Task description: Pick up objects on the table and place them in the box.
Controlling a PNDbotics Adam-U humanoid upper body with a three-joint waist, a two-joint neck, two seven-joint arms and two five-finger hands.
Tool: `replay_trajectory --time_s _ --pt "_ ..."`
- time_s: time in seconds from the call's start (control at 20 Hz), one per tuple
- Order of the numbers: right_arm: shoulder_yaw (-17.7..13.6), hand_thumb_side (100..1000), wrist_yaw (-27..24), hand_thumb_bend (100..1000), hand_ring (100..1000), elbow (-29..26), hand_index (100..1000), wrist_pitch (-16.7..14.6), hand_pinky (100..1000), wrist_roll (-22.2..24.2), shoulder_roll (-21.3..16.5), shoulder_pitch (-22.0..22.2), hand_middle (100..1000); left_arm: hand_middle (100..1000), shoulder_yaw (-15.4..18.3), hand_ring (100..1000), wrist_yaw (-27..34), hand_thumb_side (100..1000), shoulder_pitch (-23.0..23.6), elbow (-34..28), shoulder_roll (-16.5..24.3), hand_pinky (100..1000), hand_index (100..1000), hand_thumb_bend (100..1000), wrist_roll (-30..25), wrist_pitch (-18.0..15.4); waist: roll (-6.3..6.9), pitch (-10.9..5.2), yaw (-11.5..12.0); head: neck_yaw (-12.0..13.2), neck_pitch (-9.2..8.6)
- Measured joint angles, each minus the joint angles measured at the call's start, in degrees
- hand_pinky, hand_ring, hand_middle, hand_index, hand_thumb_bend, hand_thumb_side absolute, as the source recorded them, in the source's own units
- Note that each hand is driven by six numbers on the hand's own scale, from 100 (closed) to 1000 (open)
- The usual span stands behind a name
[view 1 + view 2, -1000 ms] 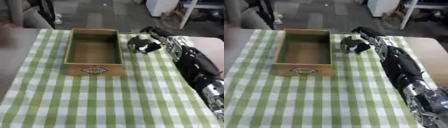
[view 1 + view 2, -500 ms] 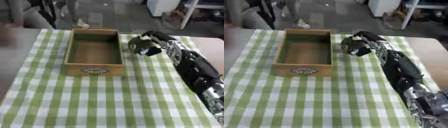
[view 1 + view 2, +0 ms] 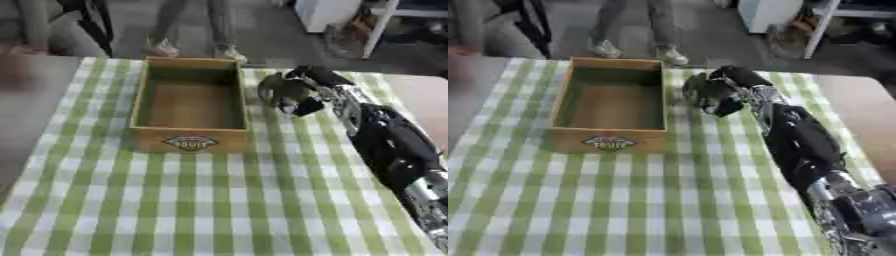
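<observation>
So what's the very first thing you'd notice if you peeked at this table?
Probably the long black robot arm stretching in from the right, its right hand curled round something small and dark just right of the box. Next, the wooden box with a label on its front, standing empty on the green checked tablecloth.

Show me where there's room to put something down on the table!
The wooden box is bare inside. The checked cloth in front of the box, down to the near edge, is free, and so is the strip on the box's left. It is crowded to the right of the box, where the right hand curls around a dark thing and the arm lies along that side.
</observation>
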Motion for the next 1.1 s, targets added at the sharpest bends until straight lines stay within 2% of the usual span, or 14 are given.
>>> replay_trajectory --time_s 0.2,0.35,0.45,0.55,0.6,0.65,0.7,1.1 --pt "0.0 222 1.4 302 798 0.0 819 0.7 772 -1.7 0.3 0.2 732 421 -0.1 513 0.0 331 0.0 0.0 0.0 475 445 588 0.0 0.0 0.0 0.04 0.0 0.0 -0.01" --pt "0.0 206 2.1 290 761 0.0 795 1.0 726 -2.9 0.5 0.4 692 421 -0.1 513 0.0 331 0.0 0.0 0.0 475 445 586 0.0 0.0 0.0 0.08 0.0 0.0 -0.02" --pt "0.0 178 2.4 276 687 0.2 758 1.1 639 -3.6 0.6 0.7 616 420 -0.1 513 0.0 332 0.0 0.0 0.0 475 445 584 0.0 0.0 0.01 0.09 0.0 0.0 -0.02" --pt "0.0 114 2.4 244 584 0.2 685 1.2 530 -4.4 1.0 0.9 528 420 -0.1 513 0.0 333 0.0 0.0 0.0 475 445 582 0.0 0.0 0.03 0.11 0.0 0.0 -0.02" --pt "0.0 116 2.4 169 550 0.2 654 1.2 491 -4.9 1.0 1.0 495 420 -0.1 513 0.0 337 0.0 0.0 0.0 475 445 582 0.0 0.0 0.03 0.11 0.0 0.0 -0.03" --pt "0.0 100 2.4 208 540 0.1 641 1.1 481 -5.3 1.0 1.1 485 420 -0.1 513 0.0 333 0.0 0.0 0.0 475 445 581 0.0 0.0 0.05 0.12 0.0 0.0 -0.03" --pt "0.0 100 2.3 191 520 0.1 618 1.1 464 -5.8 1.0 1.1 465 420 -0.1 513 0.0 333 0.0 0.0 0.0 475 445 580 0.0 0.0 0.08 0.12 0.0 0.0 -0.04" --pt "0.2 100 0.2 153 524 -3.8 623 0.1 464 -7.9 0.9 0.8 464 421 -0.1 513 0.0 332 0.0 0.0 0.0 475 445 583 0.0 0.0 0.23 0.12 -0.3 0.1 -0.48"
